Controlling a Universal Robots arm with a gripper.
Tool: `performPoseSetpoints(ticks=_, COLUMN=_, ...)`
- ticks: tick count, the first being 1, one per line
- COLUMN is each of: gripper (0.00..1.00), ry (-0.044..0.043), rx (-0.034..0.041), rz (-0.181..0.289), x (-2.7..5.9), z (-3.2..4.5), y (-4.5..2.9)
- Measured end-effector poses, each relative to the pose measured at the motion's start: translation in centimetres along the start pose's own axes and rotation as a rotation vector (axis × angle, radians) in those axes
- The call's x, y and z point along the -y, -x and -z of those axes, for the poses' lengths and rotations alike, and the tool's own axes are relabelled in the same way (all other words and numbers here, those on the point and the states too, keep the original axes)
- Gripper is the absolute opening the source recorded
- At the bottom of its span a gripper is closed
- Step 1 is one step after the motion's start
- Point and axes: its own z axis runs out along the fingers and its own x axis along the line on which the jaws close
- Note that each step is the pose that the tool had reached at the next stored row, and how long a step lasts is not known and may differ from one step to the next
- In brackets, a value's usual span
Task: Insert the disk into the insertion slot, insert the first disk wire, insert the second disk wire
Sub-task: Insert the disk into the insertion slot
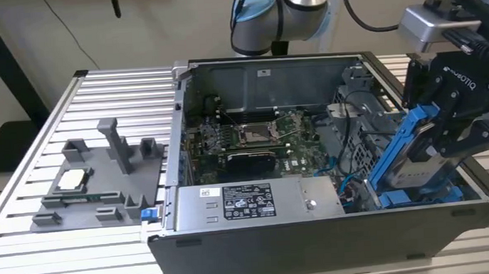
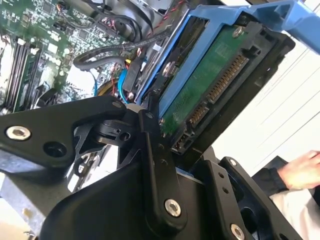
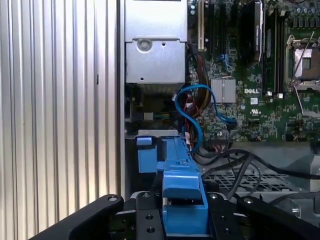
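Blue-framed, the disk (image 1: 412,169) was held clamped by the gripper (image 1: 447,136), steeply tilted, with its lower end pointed at the slot (image 1: 419,197) just beneath, in the case's (image 1: 317,246) corner on the exterior view's right.

The disk (image 1: 405,142) (image 2: 210,85) (image 3: 182,197) – a flat silver drive clipped in a bright blue plastic carrier frame – is standing on edge, leaning steeply over the corner of the open case at the exterior view's right. The gripper (image 1: 442,144) is clamping it at its upper half. In the second wrist view its green circuit-board underside and row of connector pins are facing the camera. The insertion slot (image 1: 415,198) – a grey sheet-metal bay with blue plastic fittings – is sitting directly below. The disk's lower edge is reaching down to the slot's mouth, possibly touching it, though the contact itself is hidden.
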Motion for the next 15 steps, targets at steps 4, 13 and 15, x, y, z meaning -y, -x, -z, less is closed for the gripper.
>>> performPoseSetpoints(ticks=4, gripper=0.33, ry=-0.0001, rx=0.0011, rz=0.000, x=0.02, z=-0.57, y=-0.01)
performPoseSetpoints(ticks=13, gripper=0.40, ry=0.0017, rx=0.0148, rz=0.001, x=-0.07, z=1.06, y=0.13)
performPoseSetpoints(ticks=15, gripper=0.40, ry=-0.0035, rx=0.0298, rz=0.001, x=-0.13, z=1.05, y=0.33)
